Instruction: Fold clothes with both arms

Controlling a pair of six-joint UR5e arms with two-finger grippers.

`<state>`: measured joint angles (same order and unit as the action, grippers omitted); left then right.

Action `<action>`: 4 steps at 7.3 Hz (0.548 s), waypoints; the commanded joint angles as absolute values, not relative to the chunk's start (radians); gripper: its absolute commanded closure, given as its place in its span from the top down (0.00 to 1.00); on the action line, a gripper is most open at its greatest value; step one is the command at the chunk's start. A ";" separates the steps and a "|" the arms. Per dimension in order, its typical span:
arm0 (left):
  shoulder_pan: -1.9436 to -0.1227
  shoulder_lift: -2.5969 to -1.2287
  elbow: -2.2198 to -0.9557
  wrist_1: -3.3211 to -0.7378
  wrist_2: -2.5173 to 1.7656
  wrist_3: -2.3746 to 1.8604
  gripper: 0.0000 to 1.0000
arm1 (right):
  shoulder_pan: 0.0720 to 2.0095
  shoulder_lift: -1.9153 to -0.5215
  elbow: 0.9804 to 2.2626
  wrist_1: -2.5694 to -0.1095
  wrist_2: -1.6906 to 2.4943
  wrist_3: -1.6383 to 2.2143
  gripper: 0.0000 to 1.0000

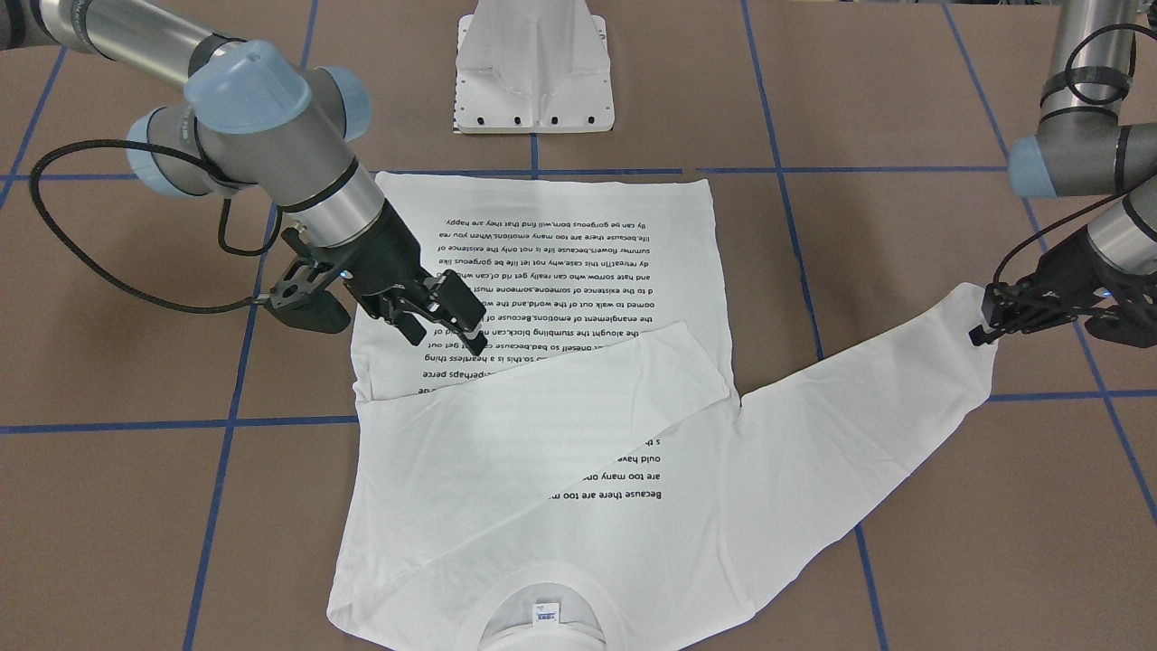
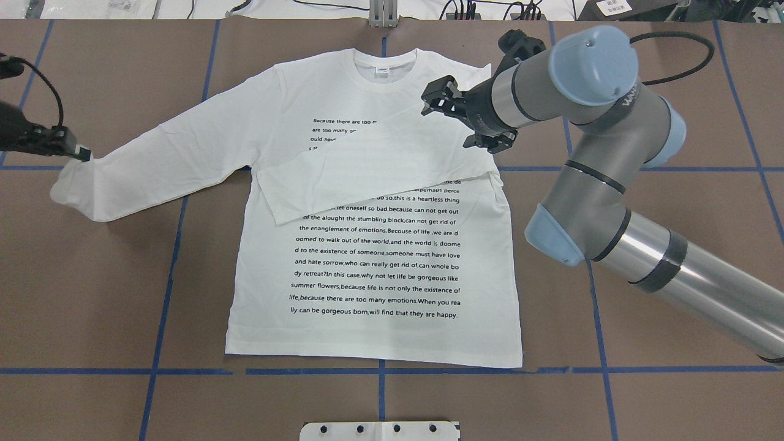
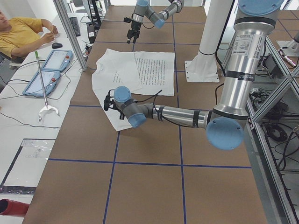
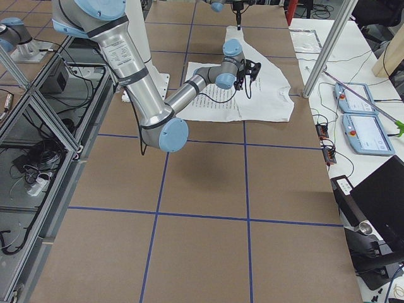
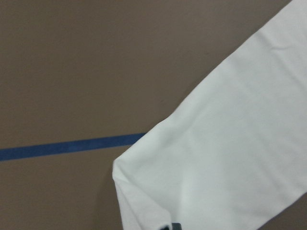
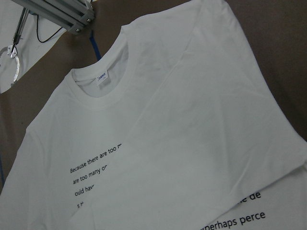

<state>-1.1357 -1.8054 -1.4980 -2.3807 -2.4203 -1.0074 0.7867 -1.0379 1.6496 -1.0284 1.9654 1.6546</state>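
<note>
On the table's [image 2: 92, 275] left, the left gripper [image 2: 81, 154] pinches the shirt's [image 2: 380, 257] outstretched cuff, likely to fold that sleeve inward. The shirt lies flat mid-table, text up, 1 sleeve already crossed over. Right gripper [image 2: 452, 122] hovers above it, fingers apart, holding nothing.

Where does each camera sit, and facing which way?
Front-facing: across table, facing pedestal; right arm, left arm.
Overhead: atop pedestal, looking down; right arm, left gripper.
Exterior left: table end; left arm nearest.
Exterior right: opposite end; right arm nearest.
Left wrist: over sleeve cuff; fingertip.
Right wrist: over collar; no gripper.
Shared: first two show the folded sleeve.
</note>
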 commanded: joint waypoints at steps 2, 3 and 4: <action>-1.010 -2.093 -1.563 -2.378 -2.416 -1.540 0.00 | 0.863 -1.227 1.704 -1.019 1.993 1.427 0.99; -0.936 -2.187 -1.556 -2.376 -2.316 -1.660 0.00 | 0.894 -1.273 1.709 -1.017 1.996 1.335 0.99; -0.837 -2.260 -1.536 -2.378 -2.148 -1.746 0.00 | 0.917 -1.323 1.715 -1.016 1.994 1.262 0.99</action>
<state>-0.9445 -2.1536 -1.5517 -2.3773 -2.3112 -1.6092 0.8841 -1.2580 1.7071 -1.0180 1.9937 1.3636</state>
